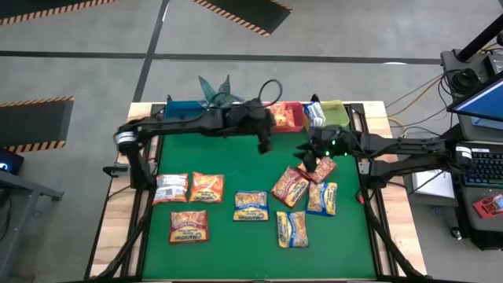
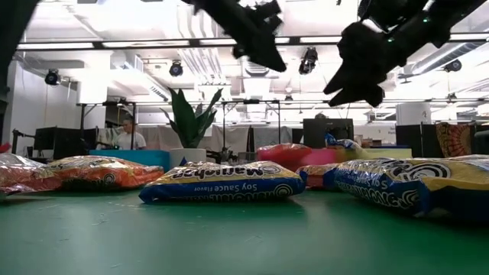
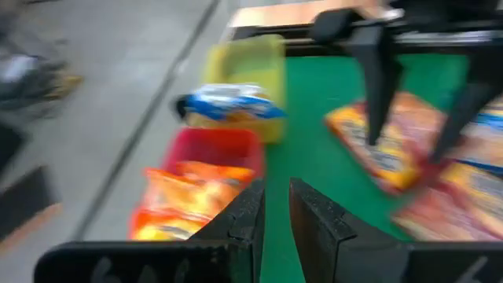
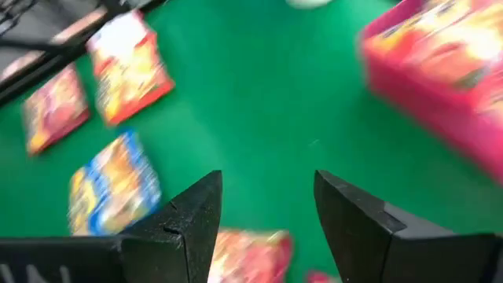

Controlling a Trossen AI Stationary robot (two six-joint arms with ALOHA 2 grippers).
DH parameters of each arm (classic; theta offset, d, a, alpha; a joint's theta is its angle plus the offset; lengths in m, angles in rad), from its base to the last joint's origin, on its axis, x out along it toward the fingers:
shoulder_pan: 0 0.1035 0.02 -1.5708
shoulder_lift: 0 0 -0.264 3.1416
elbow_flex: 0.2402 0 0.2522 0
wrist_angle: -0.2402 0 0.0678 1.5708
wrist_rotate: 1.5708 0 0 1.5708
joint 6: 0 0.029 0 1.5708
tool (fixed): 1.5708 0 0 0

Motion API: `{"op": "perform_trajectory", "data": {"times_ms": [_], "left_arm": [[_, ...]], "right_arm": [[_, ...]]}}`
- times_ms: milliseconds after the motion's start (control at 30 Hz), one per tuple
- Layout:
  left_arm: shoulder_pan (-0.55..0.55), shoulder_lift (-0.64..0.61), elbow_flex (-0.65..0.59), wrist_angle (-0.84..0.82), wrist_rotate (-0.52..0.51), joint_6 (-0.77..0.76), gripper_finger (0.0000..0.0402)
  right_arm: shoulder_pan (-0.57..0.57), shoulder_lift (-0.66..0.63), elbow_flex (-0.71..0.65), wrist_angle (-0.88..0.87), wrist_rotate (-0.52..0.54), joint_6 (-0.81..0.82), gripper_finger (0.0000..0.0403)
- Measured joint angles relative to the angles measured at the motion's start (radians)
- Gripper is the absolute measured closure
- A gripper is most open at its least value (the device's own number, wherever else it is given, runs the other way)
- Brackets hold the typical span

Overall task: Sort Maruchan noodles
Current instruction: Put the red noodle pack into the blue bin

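Observation:
Several Maruchan noodle packets lie flat on the green table (image 1: 236, 165): red (image 1: 170, 189), orange (image 1: 207, 187), blue-and-yellow (image 1: 251, 206) and others to their right. My left gripper (image 1: 266, 144) hangs above the table beside the red bin (image 3: 212, 149). Its fingers are all but together, with nothing between them (image 3: 277, 206). My right gripper (image 1: 309, 161) stands open and empty (image 4: 267, 196) in the air over a red packet (image 1: 322, 170). Orange packets (image 3: 181, 200) lie in the red bin. A blue packet (image 3: 232, 102) rests on the yellow-green bin (image 3: 244, 59).
Three bins stand along the table's far edge: blue (image 1: 185, 110), red (image 1: 287, 116) and yellow-green (image 1: 336, 114). A potted plant (image 1: 216, 90) stands at the right end of the blue bin. The two grippers hang close together near the far middle. Bare green surface lies between the left and right packet groups.

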Motion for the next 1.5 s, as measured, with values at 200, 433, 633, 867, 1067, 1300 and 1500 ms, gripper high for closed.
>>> {"op": "perform_trajectory", "data": {"times_ms": [200,433,633,867,1067,1300,1500], "left_arm": [[-0.076,-0.188,-0.284,0.146,0.065,-0.037,0.0359],[-0.140,-0.294,-0.521,0.355,0.064,-0.056,0.0359],[-0.166,-0.302,-0.586,0.407,0.064,-0.080,0.0359],[-0.167,-0.301,-0.588,0.411,0.062,-0.085,0.0359],[-0.167,-0.301,-0.588,0.405,0.062,-0.085,0.0359],[-0.167,-0.306,-0.588,0.388,0.062,-0.082,0.0359],[-0.167,-0.342,-0.590,0.231,0.063,-0.179,0.0359]], "right_arm": [[0.147,0.020,-0.024,-0.007,-0.091,0.108,0.0220],[0.278,0.105,-0.003,-0.042,-0.155,0.312,0.0220],[0.345,0.220,0.096,-0.284,-0.155,0.392,0.0220],[0.364,0.356,0.159,-0.519,-0.162,0.383,0.0220],[0.362,0.467,0.158,-0.457,-0.156,0.328,0.0220],[0.309,0.538,0.189,-0.079,0.043,0.165,0.0221],[0.310,0.446,0.203,0.032,0.062,0.005,0.0221]]}}
